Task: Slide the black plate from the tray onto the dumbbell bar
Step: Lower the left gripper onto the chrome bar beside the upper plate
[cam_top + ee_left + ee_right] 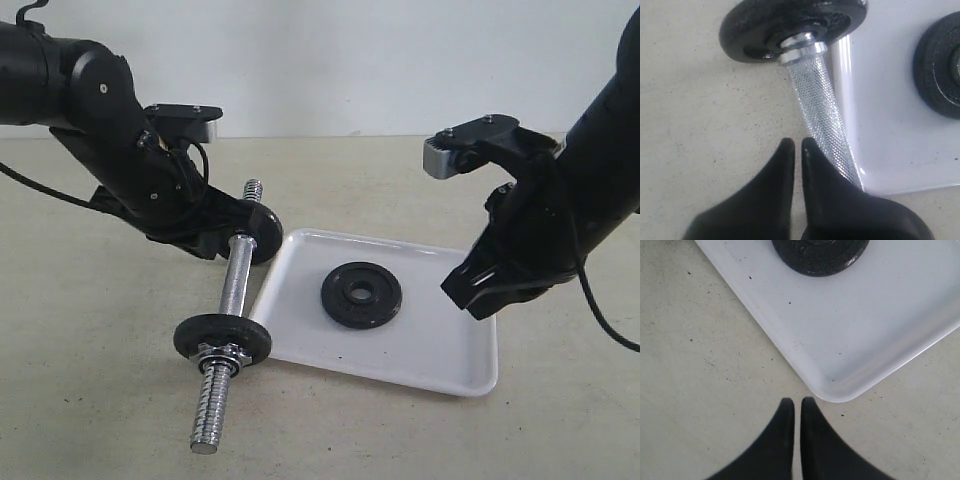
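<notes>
Beige tabletop (100,400): black plate (361,294) lies centre of tray (470,385), dumbbell bar (236,285) at tray's 9 o'clock. Clenched, empty: left gripper (797,145), right gripper (796,402).

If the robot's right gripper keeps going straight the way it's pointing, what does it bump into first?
Probably the tray, its rim near a corner, just ahead of the right gripper. The black plate lies farther on. Depth is unclear, so the table might come first.
</notes>
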Robot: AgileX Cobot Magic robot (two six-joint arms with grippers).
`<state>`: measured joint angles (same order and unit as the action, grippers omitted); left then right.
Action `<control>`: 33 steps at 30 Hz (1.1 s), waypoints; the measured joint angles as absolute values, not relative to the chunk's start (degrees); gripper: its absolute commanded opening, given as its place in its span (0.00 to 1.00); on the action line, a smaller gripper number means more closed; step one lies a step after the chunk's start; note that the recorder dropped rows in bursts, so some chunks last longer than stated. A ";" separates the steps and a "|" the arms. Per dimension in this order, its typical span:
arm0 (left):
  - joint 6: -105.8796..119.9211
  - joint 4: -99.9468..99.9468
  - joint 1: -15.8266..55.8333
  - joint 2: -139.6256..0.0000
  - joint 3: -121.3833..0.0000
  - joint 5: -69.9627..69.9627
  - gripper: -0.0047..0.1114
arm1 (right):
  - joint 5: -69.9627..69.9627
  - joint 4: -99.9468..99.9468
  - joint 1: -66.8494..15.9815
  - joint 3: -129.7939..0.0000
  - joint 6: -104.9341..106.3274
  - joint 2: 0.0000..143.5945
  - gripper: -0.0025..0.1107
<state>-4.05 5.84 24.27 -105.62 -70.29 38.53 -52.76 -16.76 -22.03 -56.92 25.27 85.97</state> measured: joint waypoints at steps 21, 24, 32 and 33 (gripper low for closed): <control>-1.43 12.43 24.49 -106.40 -70.29 34.65 0.62 | -55.78 -16.76 -22.03 -57.01 25.40 86.07 0.02; -3.88 12.55 24.49 -107.89 -70.29 33.54 0.62 | -56.06 -16.76 -22.03 -57.01 25.40 86.07 0.02; -5.16 14.33 24.71 -111.90 -70.29 32.32 0.62 | -56.30 -16.76 -22.03 -57.01 26.61 86.07 0.02; -5.16 14.54 24.83 -112.20 -70.29 32.03 0.62 | -56.29 -16.76 -22.03 -57.01 26.70 86.07 0.02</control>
